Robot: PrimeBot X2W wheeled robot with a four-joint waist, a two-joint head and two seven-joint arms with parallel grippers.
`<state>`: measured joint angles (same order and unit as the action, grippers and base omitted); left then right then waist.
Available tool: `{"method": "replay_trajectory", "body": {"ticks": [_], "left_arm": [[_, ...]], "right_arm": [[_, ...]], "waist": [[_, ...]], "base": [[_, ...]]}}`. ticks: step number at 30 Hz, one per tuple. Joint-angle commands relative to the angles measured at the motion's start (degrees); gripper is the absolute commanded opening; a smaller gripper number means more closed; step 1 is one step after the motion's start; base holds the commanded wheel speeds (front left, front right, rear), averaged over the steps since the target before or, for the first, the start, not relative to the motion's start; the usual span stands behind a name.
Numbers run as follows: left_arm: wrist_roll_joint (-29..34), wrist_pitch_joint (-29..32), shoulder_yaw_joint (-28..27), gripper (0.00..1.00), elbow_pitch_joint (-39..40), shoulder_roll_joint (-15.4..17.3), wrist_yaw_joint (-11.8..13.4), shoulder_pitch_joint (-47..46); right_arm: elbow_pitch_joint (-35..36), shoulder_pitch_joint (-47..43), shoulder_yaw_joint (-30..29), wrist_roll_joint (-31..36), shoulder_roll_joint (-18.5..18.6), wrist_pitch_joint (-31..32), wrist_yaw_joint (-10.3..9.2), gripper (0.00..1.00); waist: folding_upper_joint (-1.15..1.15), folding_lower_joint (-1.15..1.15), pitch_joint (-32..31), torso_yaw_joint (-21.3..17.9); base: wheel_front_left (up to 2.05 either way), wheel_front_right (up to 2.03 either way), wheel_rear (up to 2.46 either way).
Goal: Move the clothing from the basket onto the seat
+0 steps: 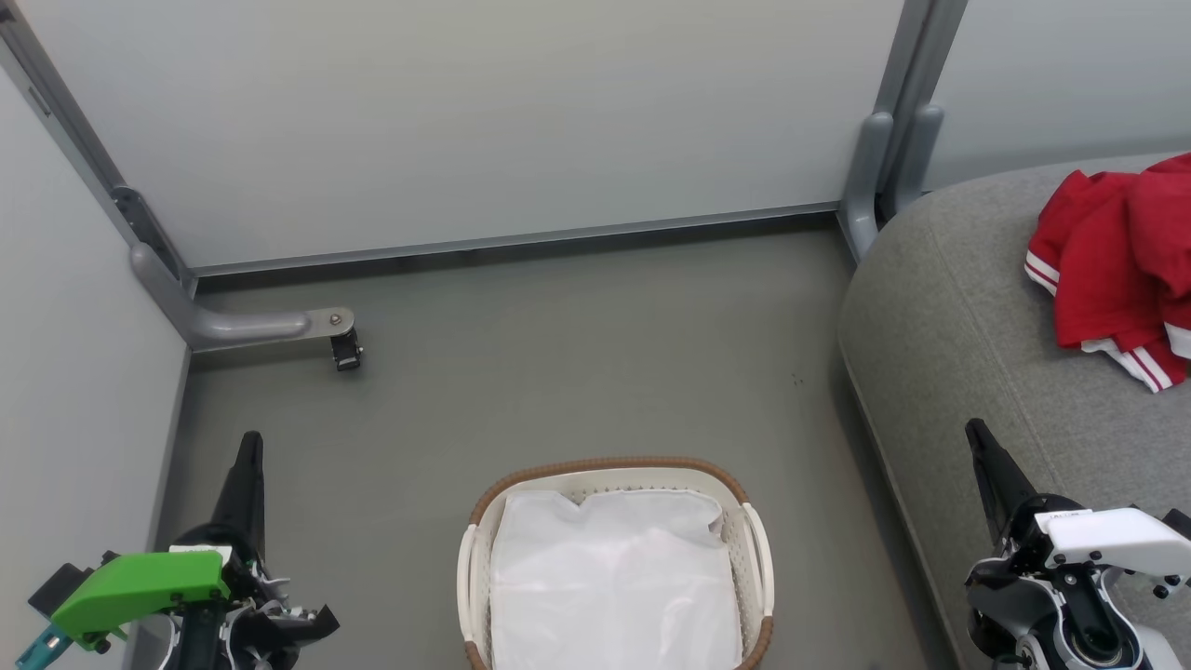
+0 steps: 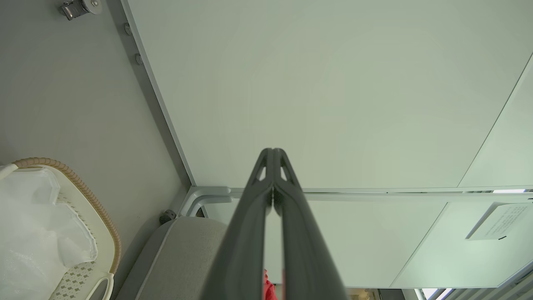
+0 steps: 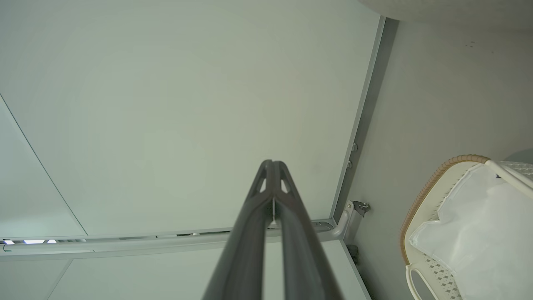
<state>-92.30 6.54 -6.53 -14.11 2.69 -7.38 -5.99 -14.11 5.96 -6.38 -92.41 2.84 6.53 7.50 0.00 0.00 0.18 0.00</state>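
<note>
The red clothing [image 1: 1121, 265] with striped trim lies bunched on the grey seat [image 1: 940, 316] at the right edge of the head view. On the floor in front of me stands the white basket [image 1: 758, 540] with its brown rim, holding a plain white liner sheet [image 1: 614, 577]. My left gripper [image 1: 249, 447] is at the lower left, shut and empty, well left of the basket. Shut and empty too, my right gripper [image 1: 977, 435] hangs over the seat's front edge at the lower right. The left wrist view has the basket [image 2: 98, 216], the seat [image 2: 183, 258] and a sliver of red clothing [image 2: 268, 289].
Pale partition panels [image 1: 465, 121] with grey metal frames wall in the floor at the back and left. A caster foot [image 1: 346, 352] juts from the left frame. Open grey floor [image 1: 577, 372] lies between basket and wall. The right wrist view shows the basket [image 3: 424, 196] beside the partition.
</note>
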Motion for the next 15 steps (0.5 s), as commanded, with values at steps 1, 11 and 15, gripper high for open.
{"method": "replay_trajectory", "body": {"ticks": [1,11,15], "left_arm": [[-0.18,0.21,-0.13,0.0,0.12,0.35,-0.24,-0.55],[-0.2,0.21,-0.13,0.0,0.13,0.35,-0.24,-0.55],[-0.19,0.2,-0.12,0.0,0.12,0.35,-0.24,-0.55]], "right_arm": [[0.23,0.45,-0.14,-0.21,0.33,-0.01,-0.02,0.0],[0.23,0.45,-0.18,-0.16,0.3,0.04,-0.02,0.0],[0.23,0.45,-0.19,-0.15,0.29,0.04,-0.02,0.0]], "waist": [[0.0,0.0,0.0,0.0],[0.0,0.0,0.0,0.0],[0.0,0.0,0.0,0.0]], "base": [[0.0,0.0,0.0],[0.0,0.0,0.0],[0.0,0.0,0.0]]}}
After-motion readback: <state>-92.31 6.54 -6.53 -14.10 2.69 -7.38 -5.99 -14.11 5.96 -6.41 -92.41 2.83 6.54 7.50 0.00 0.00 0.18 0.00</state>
